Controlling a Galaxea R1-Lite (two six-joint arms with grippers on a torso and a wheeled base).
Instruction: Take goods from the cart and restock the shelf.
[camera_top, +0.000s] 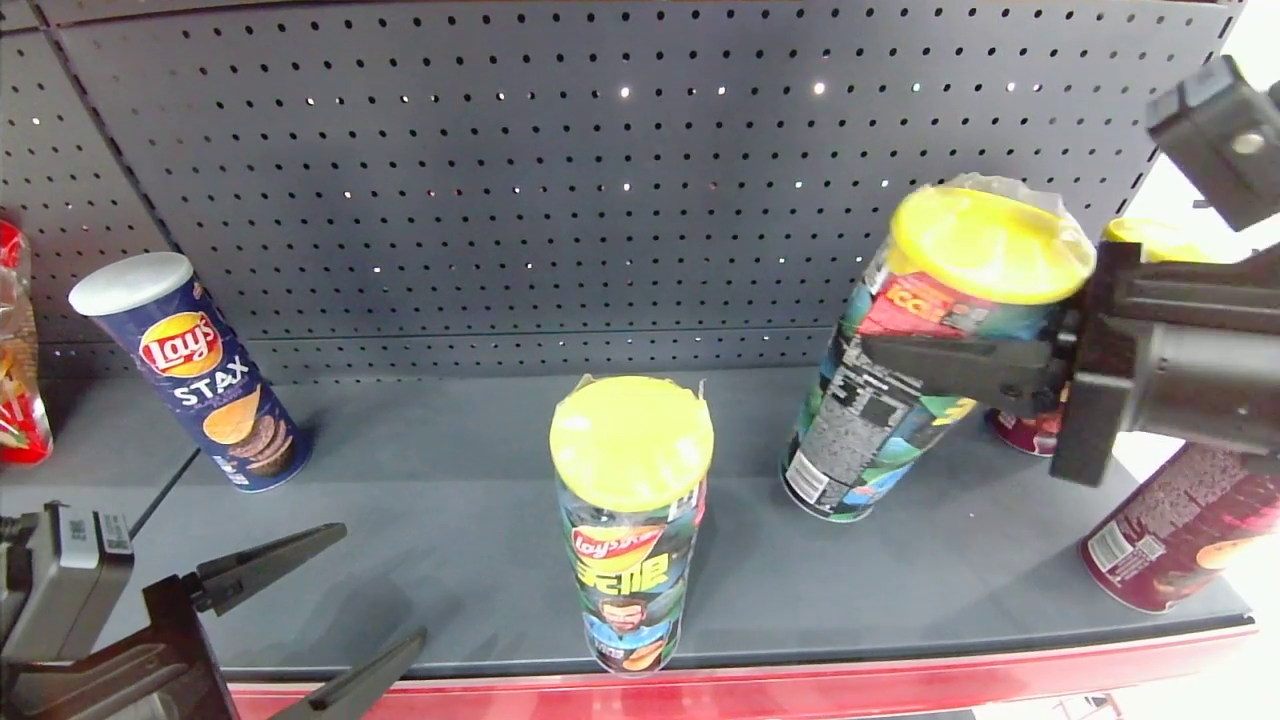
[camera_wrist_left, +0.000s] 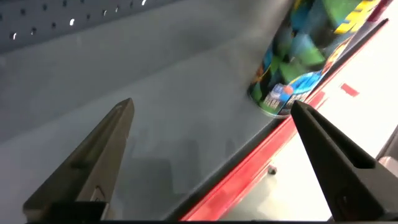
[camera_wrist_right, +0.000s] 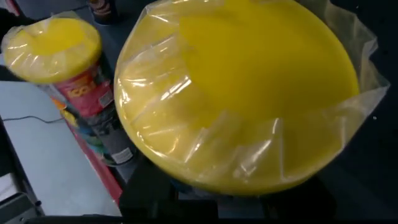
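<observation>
Right claw grips a tilted yellow-lidded chip can on the shelf.
Left claw gapes wide at the shelf's front edge.

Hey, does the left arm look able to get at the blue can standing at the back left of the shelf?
Probably yes. The left gripper is open, and bare shelf lies between it and the blue can; the red bag stands off to the side.
</observation>
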